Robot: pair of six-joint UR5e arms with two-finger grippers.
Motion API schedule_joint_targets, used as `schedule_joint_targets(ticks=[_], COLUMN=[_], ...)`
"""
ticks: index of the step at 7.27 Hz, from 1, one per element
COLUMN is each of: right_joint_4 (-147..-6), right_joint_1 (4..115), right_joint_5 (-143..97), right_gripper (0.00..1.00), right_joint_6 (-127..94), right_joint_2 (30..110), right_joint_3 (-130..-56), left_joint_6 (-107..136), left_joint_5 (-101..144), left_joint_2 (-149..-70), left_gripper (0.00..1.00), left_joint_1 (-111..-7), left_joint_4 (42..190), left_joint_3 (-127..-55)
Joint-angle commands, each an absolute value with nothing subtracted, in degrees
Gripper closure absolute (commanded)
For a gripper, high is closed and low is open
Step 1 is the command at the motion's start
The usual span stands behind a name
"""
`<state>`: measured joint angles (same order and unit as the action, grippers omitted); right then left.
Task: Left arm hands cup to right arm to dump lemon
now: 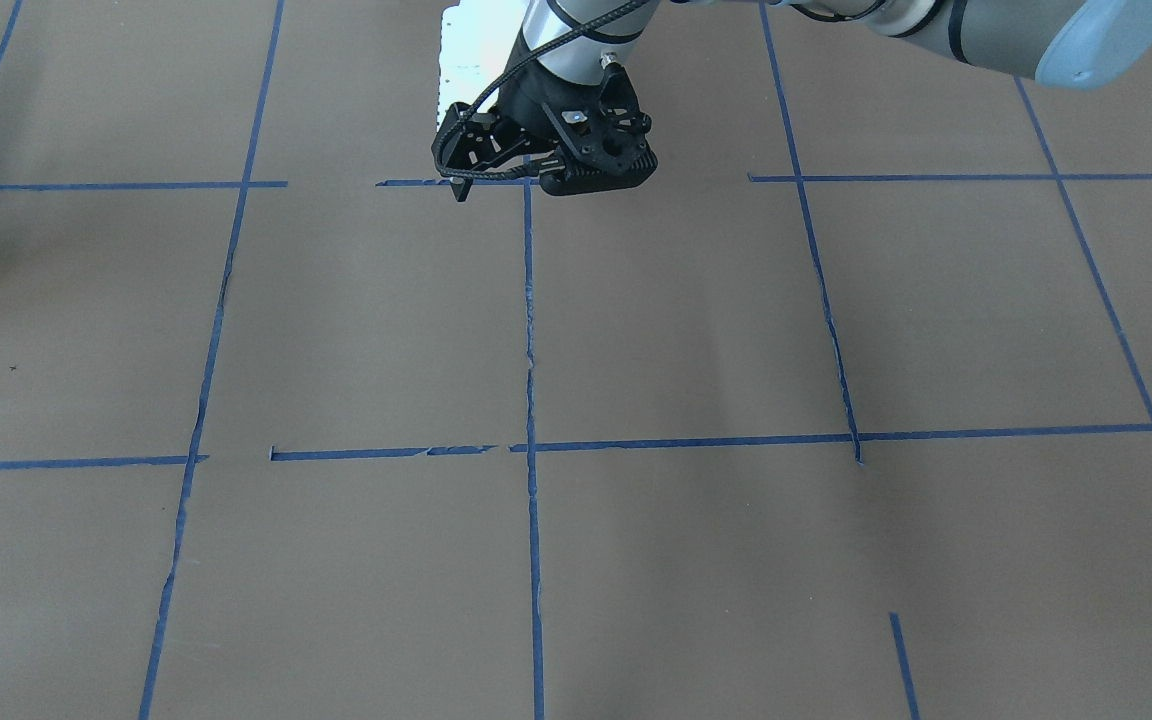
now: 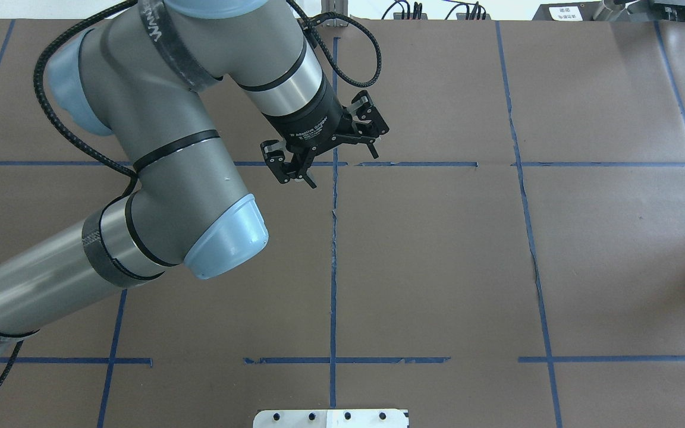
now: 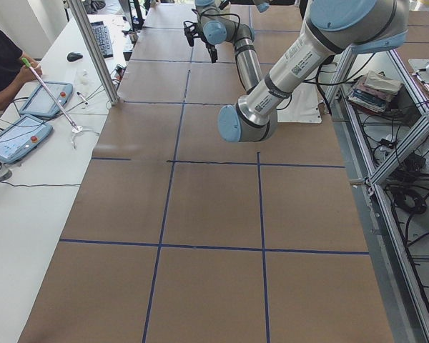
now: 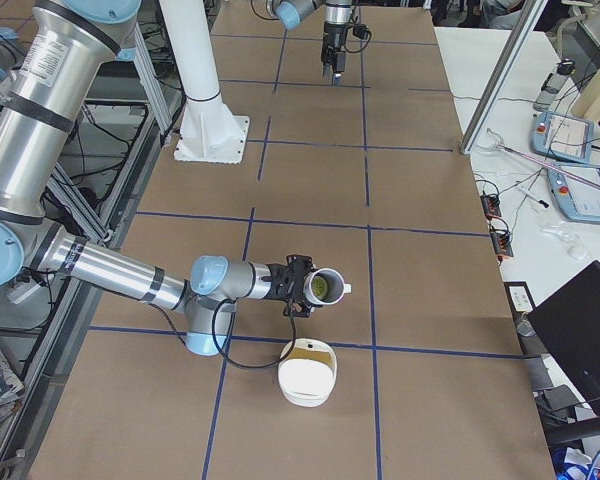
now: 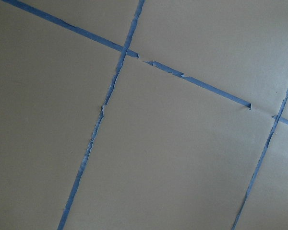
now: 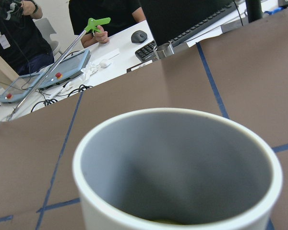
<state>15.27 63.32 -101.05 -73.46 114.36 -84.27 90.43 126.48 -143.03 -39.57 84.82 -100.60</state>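
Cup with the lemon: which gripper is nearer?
Right. The right gripper meets the cup's side, lemon inside; the left gripper hangs open far down the table, away from it.

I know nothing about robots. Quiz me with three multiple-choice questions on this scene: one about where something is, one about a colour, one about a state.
1. Where is the lemon?
A) inside the cup
B) lying on the table
C) on the floor

2. What colour is the cup's inside?
A) red
B) grey
C) black

3. How is the left gripper?
A) shut on the cup
B) shut on the lemon
C) open and empty

Answers:
1 A: the view from the right side shows yellow-green inside the tilted cup's mouth.
2 B: the right wrist view looks straight into a grey wall.
3 C: the overhead view shows its jaws standing apart with nothing between them.
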Motion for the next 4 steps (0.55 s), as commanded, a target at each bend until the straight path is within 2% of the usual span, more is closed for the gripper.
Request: schedule_joint_targets(ticks=[1, 2, 4], right_joint_4=[29.0, 34.0, 35.9], right_joint_1=[66.8, 67.4, 68.1], right_joint_5=[-103.3, -103.4, -103.4], right_gripper=[0.78, 0.78, 0.78], right_joint_6=[-90.3, -99.2, -110.2], right_joint_2=[112.7, 111.4, 109.9], right_joint_3=[-72.2, -68.6, -68.2], left_joint_6=[90.4, 90.4, 90.4], left_joint_5=[126.5, 126.5, 126.5], left_joint_2=[-142.6, -142.6, -142.7], left_gripper=[0.0, 0.0, 0.0], left_joint_1=[-39.6, -39.6, -39.6], left_joint_4=[84.9, 84.9, 84.9], left_joint_3=[-100.8, -100.8, -100.9])
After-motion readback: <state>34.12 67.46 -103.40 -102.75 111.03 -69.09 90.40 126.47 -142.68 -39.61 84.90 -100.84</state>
